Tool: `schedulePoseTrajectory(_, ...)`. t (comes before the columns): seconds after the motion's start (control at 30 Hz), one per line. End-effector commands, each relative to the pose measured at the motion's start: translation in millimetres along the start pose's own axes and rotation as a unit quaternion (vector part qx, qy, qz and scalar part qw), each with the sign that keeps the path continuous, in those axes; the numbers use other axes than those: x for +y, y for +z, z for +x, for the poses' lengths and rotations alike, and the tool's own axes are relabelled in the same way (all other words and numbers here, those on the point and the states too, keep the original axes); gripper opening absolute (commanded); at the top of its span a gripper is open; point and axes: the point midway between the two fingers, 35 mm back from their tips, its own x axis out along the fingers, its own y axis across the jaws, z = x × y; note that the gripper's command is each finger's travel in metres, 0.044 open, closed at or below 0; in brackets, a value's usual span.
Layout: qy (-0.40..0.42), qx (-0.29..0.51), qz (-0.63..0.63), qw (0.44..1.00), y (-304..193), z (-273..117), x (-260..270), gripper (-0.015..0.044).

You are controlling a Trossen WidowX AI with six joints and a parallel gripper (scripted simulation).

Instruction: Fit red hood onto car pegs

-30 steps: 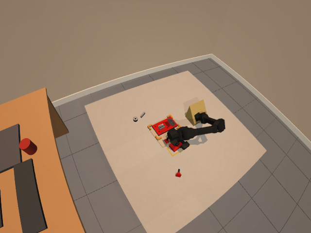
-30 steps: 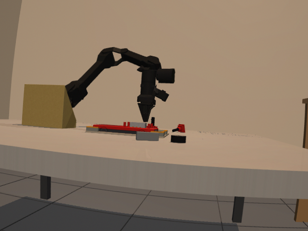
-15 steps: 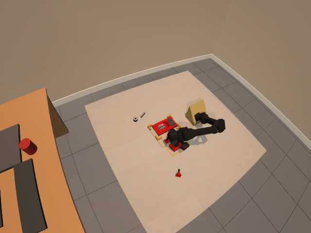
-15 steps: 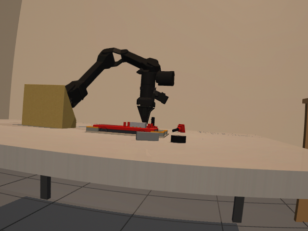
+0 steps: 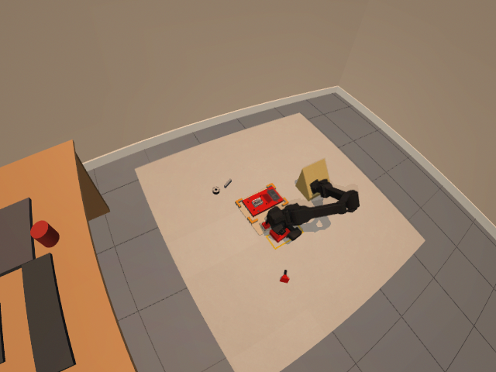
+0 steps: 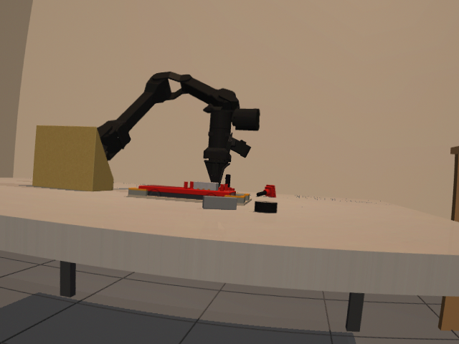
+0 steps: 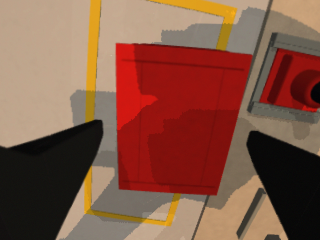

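Two black fingers of the gripper [image 7: 172,145] stand spread wide and empty, straddling the flat red hood shell [image 7: 177,120] lying partly outside its yellow outline [image 7: 92,75] (apparently just above it). Descend squarely, then close evenly across the sides.

Soft even light from above, no glare, blurry grey arm shadow falling across the red hood [image 7: 175,122], pictures slightly soft and blocky, top view bowed at its edges

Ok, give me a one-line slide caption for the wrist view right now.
Open gripper poised above the red hood, one jaw on each side, the hood lying partly outside its yellow outline on the table.
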Motion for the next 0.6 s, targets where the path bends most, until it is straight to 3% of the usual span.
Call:
schedulePoseTrajectory(0.0, 0.002, -0.001, 0.002, 1.000, 0.0, 2.0, 0.2, 0.0440)
schedulePoseTrajectory(0.57, 0.002, -0.001, 0.002, 1.000, -0.1, 10.4, 0.4, 0.0440)
